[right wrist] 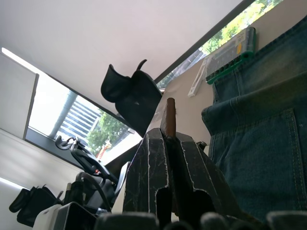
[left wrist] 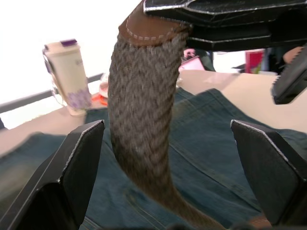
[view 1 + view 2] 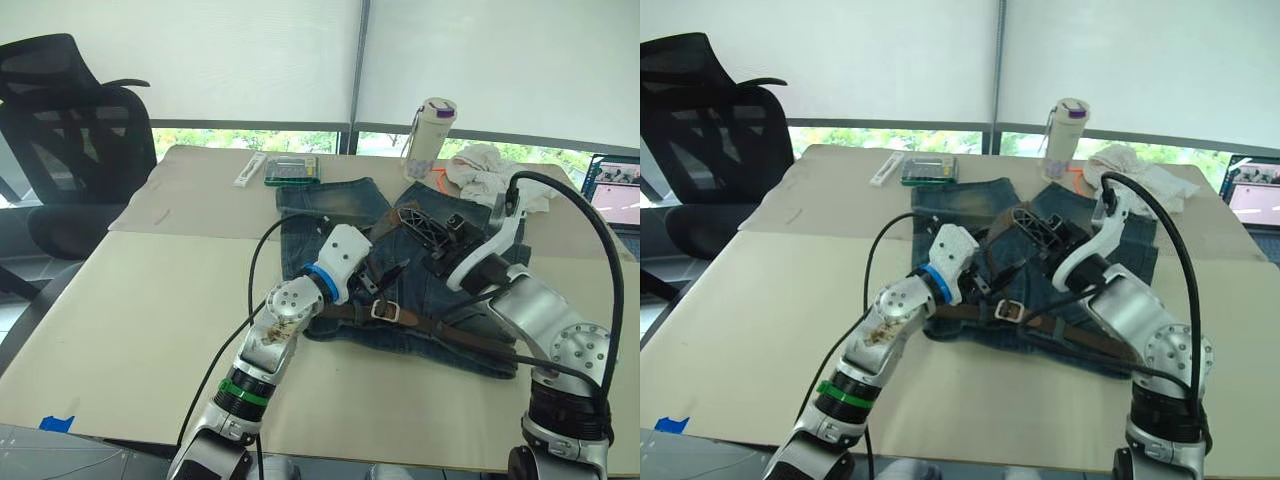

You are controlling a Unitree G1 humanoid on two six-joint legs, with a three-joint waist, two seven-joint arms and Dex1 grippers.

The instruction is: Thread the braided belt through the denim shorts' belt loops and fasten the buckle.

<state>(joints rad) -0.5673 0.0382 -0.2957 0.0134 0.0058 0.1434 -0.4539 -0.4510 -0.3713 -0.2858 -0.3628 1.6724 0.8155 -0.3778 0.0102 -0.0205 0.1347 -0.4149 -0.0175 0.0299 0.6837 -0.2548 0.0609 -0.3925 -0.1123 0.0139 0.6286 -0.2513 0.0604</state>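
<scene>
The denim shorts (image 3: 330,205) lie flat mid-table, waistband toward me. The braided belt (image 3: 450,335) runs along the waistband, its silver buckle (image 3: 385,311) lying on the denim near the middle. The strap's other end curves up off the shorts, and its brown leather tip (image 1: 169,115) is pinched in my right gripper (image 3: 405,222), which is shut. My left gripper (image 2: 168,125) hovers well above the shorts, open wide, with the raised strap (image 2: 141,129) passing between its fingers (image 2: 72,177) untouched. The belt loops are hidden under strap and arms.
Beyond the shorts stand a white bottle (image 3: 430,135), a crumpled white cloth (image 3: 490,170), a green box (image 3: 292,172) and a white bar (image 3: 250,170). A black office chair (image 3: 70,140) is at the far left, a screen (image 3: 615,190) at the right edge.
</scene>
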